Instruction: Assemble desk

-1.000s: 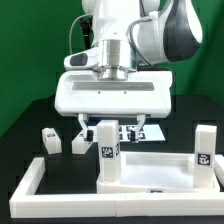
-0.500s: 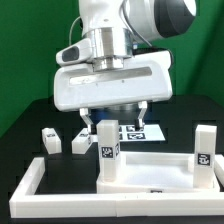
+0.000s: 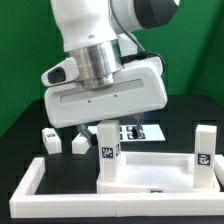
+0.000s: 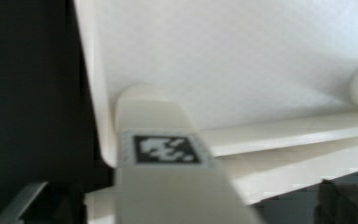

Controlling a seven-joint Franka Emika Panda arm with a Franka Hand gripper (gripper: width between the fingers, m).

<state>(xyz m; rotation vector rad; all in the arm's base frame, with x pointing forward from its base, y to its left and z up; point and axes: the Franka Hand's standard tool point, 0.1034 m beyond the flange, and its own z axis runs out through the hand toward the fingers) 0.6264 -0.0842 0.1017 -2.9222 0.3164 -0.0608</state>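
Observation:
The desk's white rimmed tabletop lies flat near the front, and its inner surface fills much of the wrist view. One tagged white leg stands upright at its corner on the exterior view's left; a second leg stands at the right corner. My gripper hangs right over the left leg, its broad white hand tilted. In the wrist view that leg sits between the dark fingertips of my gripper, which is open and apart from it. The fingers show on both sides of the leg in the exterior view.
Two loose white legs lie on the black table at the exterior view's left. The marker board lies behind the tabletop. A long white border rail runs along the front and left.
The hand has turned and tilted over the left leg, its fingers staying in place. The jaws stay open; no part has moved.

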